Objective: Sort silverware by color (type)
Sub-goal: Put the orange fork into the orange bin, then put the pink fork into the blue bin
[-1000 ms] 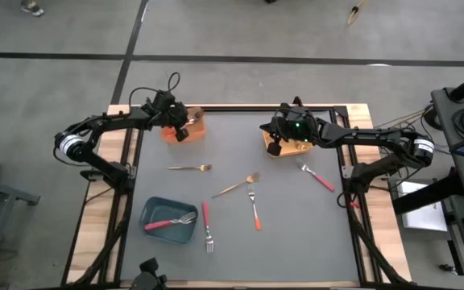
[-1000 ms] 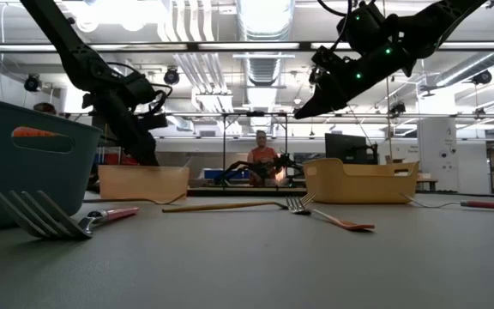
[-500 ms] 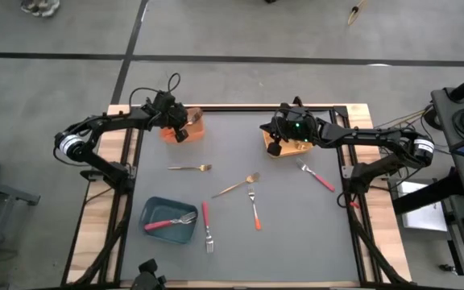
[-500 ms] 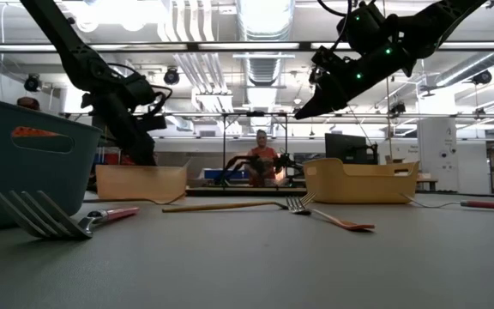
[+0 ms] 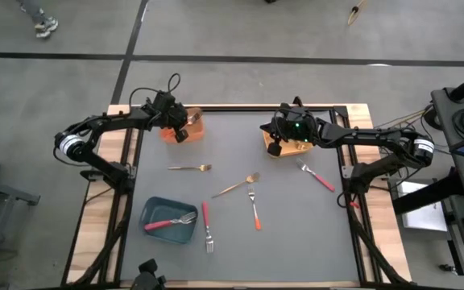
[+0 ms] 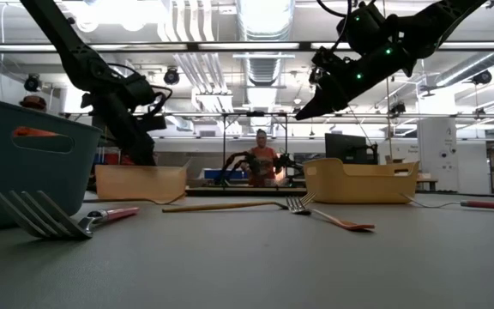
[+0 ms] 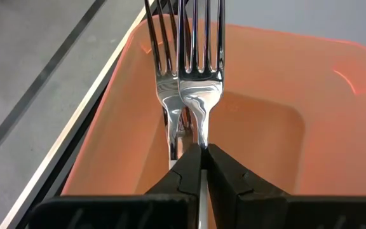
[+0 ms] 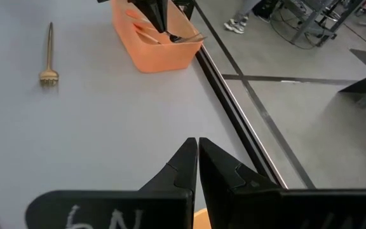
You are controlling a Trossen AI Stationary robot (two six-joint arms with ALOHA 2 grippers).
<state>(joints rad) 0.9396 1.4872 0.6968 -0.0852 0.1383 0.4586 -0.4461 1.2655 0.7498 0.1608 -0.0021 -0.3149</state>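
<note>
My left gripper (image 7: 202,156) is shut on a fork (image 7: 201,57) over the orange bin (image 5: 193,127) at the far left; its handle is hidden between the fingers. A second fork (image 7: 164,57) lies beside it in the bin, its tines reaching over the rim. My right gripper (image 8: 197,143) hangs shut and empty above the table beside the yellow-orange bin (image 5: 295,145). Loose on the mat lie two gold forks (image 5: 190,167) (image 5: 236,186), an orange-handled fork (image 5: 254,209) and two red-handled forks (image 5: 206,224) (image 5: 318,176). Another red-handled fork (image 5: 170,222) rests in the teal bin (image 5: 153,209). My left gripper pinches the fork's neck (image 7: 200,137), just behind the tines, between its two fingers. The fingers slant down from the table's left and lie along the fork. The tines point on past the fingertips, above the bin's floor; the handle's colour is hidden.
The mat (image 5: 296,234) has open room at its near right. Wooden table edges and black frame rails (image 5: 132,161) run along both sides. A person (image 6: 262,154) shows in the room beyond the far edge.
</note>
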